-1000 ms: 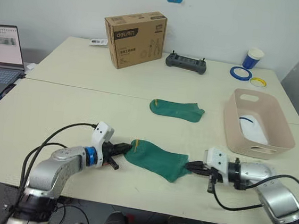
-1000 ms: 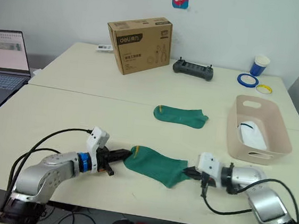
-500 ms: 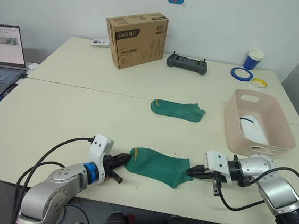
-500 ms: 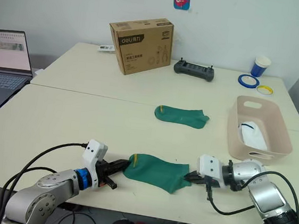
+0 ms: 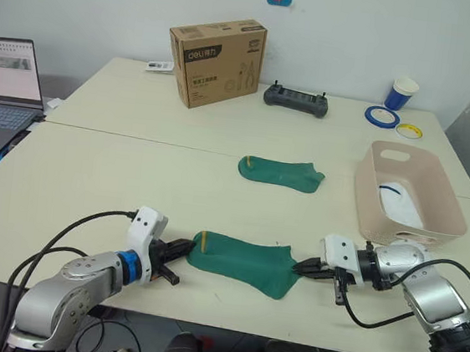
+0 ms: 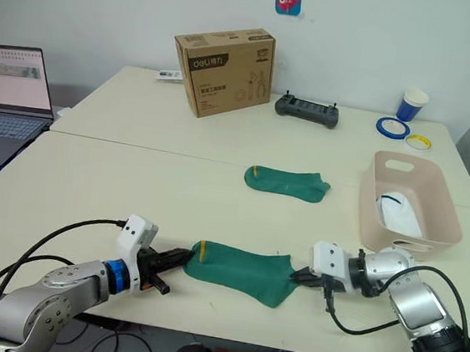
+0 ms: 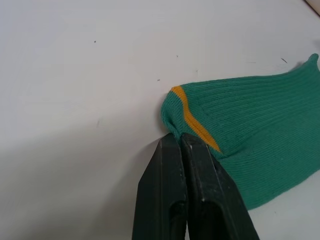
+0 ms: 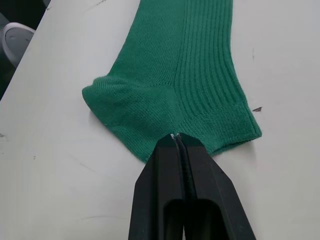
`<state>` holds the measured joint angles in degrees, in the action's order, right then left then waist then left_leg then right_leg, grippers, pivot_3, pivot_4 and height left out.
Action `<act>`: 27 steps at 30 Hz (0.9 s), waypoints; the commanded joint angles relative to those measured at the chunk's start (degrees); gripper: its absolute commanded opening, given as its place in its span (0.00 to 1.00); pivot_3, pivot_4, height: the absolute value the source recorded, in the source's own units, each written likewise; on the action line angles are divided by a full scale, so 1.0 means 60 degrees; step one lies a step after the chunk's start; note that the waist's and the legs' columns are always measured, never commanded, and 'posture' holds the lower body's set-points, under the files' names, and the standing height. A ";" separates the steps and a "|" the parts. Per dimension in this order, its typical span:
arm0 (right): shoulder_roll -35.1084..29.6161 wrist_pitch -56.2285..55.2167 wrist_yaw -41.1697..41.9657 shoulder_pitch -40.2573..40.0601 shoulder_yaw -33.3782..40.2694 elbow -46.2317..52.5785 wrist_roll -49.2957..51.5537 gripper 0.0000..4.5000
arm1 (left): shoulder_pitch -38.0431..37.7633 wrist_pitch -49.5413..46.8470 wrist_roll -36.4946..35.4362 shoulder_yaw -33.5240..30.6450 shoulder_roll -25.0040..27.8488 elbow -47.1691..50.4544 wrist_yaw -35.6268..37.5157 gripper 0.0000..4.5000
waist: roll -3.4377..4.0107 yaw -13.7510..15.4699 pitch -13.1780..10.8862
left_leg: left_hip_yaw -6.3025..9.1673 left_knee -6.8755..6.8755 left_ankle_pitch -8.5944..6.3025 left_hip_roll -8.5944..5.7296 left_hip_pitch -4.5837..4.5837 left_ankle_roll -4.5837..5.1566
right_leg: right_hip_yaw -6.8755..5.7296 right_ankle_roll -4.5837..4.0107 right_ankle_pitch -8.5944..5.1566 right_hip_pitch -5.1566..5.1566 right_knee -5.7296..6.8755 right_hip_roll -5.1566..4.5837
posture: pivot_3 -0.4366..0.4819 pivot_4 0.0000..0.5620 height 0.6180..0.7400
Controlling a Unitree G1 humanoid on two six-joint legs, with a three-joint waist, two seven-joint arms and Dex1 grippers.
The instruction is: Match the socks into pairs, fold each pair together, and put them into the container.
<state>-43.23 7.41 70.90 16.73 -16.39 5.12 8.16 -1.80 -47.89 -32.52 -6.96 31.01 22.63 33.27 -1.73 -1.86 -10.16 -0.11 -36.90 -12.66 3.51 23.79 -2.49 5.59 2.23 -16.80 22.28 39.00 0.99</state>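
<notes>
A dark green sock (image 5: 243, 259) with a yellow toe mark lies stretched along the table's near edge. My left gripper (image 5: 187, 250) is shut on its toe end, and the left wrist view shows the fingers (image 7: 182, 155) pinching the toe by the yellow stripe. My right gripper (image 5: 297, 268) is shut on the cuff end (image 8: 175, 131). A second dark green sock (image 5: 281, 172) lies flat farther back at mid-table. The pale pink container (image 5: 443, 214) stands at the right with a white sock (image 5: 399, 202) inside.
A brown cardboard box (image 5: 215, 61) stands at the back, with a black controller (image 5: 296, 100), a blue cup (image 5: 400, 92) and tape rolls (image 5: 383, 117) to its right. A laptop (image 5: 6, 83) sits off the table's left side.
The near green sock has been pulled out longer and flatter, its toe end drawn toward the left. Both grippers have stayed shut on it. The camera view shifted slightly.
</notes>
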 commanded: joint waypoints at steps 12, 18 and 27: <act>0.0259 0.2968 -0.0755 -0.0174 0.1771 0.1908 0.2763 0.44 | 0.0138 0.1540 -0.0606 -0.1271 0.1779 -0.0111 0.2560 0.41 | 0.0001 -0.0015 -0.0001 | 0.0014 0.0014 0.0000 0.0017 -0.0004 0.0000 | -0.0013 -0.0036 -0.0019 0.0006 0.0010 0.0012 | 0.48 0.27 1.00; 0.1264 0.2295 -0.1168 -0.0123 0.0387 0.1920 0.1750 0.04 | 0.0819 0.3962 0.0877 0.0831 0.2069 -0.0560 0.4334 0.18 | 0.0005 -0.0005 -0.0005 | -0.0024 0.0009 -0.0001 -0.0004 0.0010 -0.0001 | 0.0005 -0.0033 -0.0019 0.0010 -0.0011 -0.0014 | 0.48 0.27 1.00; 0.0812 0.1003 -0.0864 -0.0588 -0.0279 0.1112 0.0612 0.00 | 0.1317 0.5557 0.2735 0.2643 0.1963 -0.2137 0.4815 0.01 | 0.0006 0.0003 -0.0005 | -0.0013 0.0011 -0.0001 0.0008 0.0008 0.0000 | -0.0006 -0.0034 -0.0019 0.0012 -0.0003 -0.0002 | 0.48 0.27 1.00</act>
<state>-37.61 15.42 65.13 13.52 -18.33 11.86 12.49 5.53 -16.20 -17.34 8.64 42.38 10.33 61.63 -1.70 -1.84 -10.19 -0.20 -36.83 -12.66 3.55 23.83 -2.49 5.57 2.03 -16.91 22.35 38.98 0.98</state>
